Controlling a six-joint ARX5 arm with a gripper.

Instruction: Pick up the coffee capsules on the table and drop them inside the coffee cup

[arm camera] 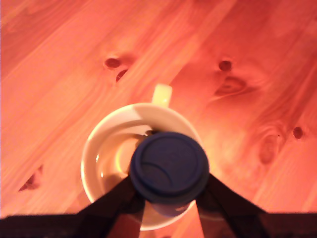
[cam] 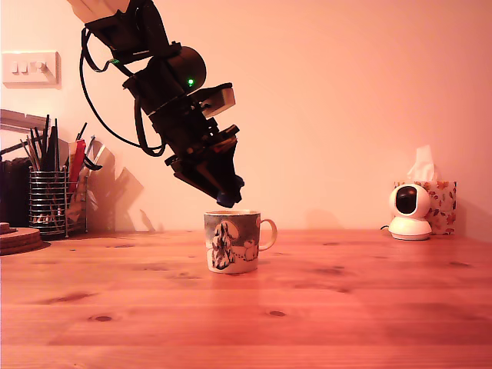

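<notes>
Above the coffee mug (cam: 233,242), mid-table, the gripper (cam: 227,194) hangs tilted, tips just over the rim w/ a small gap. Its two dark fingers (arm camera: 115,198) are clamped on a dark blue coffee capsule (arm camera: 169,167); the wrist view shows the flat lid w/ a curved crease, sitting over the mug's pale interior, offset toward one side of the opening. Mug handle (cam: 267,233) points to the exterior view's right. Pine table (cam: 346,307) has grain & dark knots. At the exterior view's left: wire utensil holder (cam: 48,201) w/ tools; at the right: small white camera (cam: 410,211) in front of a floral tissue box (cam: 442,206). Light switch (cam: 30,68) on wall, upper left.
</notes>
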